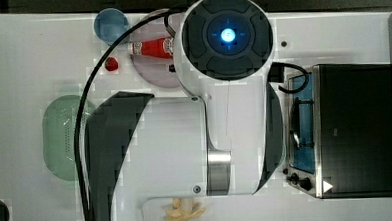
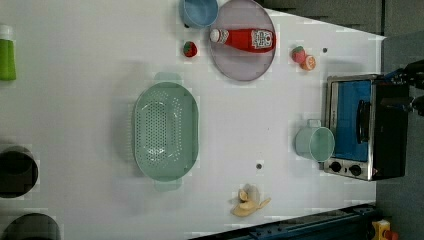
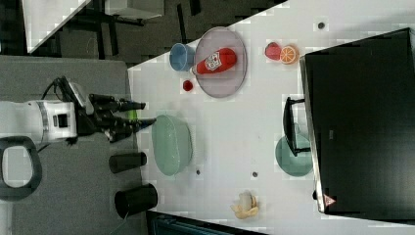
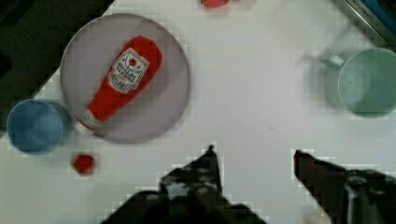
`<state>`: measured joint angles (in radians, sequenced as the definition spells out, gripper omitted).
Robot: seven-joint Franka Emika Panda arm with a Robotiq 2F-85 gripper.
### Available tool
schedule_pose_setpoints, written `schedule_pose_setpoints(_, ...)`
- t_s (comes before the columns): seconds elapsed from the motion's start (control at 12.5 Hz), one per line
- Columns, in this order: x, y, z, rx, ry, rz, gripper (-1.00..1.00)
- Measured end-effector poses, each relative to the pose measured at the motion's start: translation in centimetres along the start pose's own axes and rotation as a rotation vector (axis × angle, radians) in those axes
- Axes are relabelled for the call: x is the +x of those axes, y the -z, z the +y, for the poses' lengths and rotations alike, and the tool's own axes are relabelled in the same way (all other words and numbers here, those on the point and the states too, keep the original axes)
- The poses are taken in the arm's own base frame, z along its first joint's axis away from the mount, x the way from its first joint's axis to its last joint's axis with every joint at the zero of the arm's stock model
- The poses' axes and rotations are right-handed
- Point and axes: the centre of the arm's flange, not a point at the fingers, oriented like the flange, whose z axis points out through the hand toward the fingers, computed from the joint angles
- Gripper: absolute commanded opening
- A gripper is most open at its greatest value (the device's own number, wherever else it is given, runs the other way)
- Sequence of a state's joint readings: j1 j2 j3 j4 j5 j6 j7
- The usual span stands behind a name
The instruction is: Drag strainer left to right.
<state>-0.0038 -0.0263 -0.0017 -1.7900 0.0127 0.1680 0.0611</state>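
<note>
The strainer (image 2: 166, 131) is a pale green oblong colander with a dotted centre, lying flat on the white table (image 2: 75, 100) toward the left view's left. The top view has the strainer (image 1: 60, 136) at its left, partly behind the arm's black cable. In the right view my gripper (image 3: 150, 111) hovers high above the table, on the right view's left, apart from the strainer. The wrist view has my gripper (image 4: 253, 154) open, with only bare table between its dark fingers (image 4: 205, 170).
A grey plate (image 2: 240, 67) carries a red ketchup bottle (image 2: 245, 39), with a blue cup (image 2: 199, 11) beside it. A mint mug (image 2: 315, 143) stands against a toaster oven (image 2: 365, 125). A banana (image 2: 248, 202) lies near the edge. Two black cups (image 3: 127, 161) stand by the strainer.
</note>
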Motion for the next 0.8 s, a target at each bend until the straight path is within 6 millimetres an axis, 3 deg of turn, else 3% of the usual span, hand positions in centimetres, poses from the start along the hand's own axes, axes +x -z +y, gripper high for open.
schedule_pose_setpoints(0.08, -2.3, -0.6, 3.2, -0.099, -0.004, -0.062, 0.59)
schedule_pose_setpoints(0.16, -4.5, 0.5, 6.6, -0.150, -0.011, -0.085, 0.81)
schedule_pose_setpoints(0.24, -6.0, 3.0, 9.2, -0.130, -0.024, -0.081, 0.99)
schedule_pose_setpoints(0.48, -9.8, 12.6, 12.9, 0.047, -0.018, 0.063, 1.00)
schedule_pose_setpoints(0.64, -12.7, 15.0, 11.2, 0.086, 0.040, 0.104, 1.00)
schedule_pose_setpoints(0.72, -14.4, 14.6, 8.7, 0.096, 0.087, 0.114, 1.00)
schedule_pose_setpoints(0.8, -16.2, 13.1, 5.4, 0.089, 0.135, 0.122, 1.00)
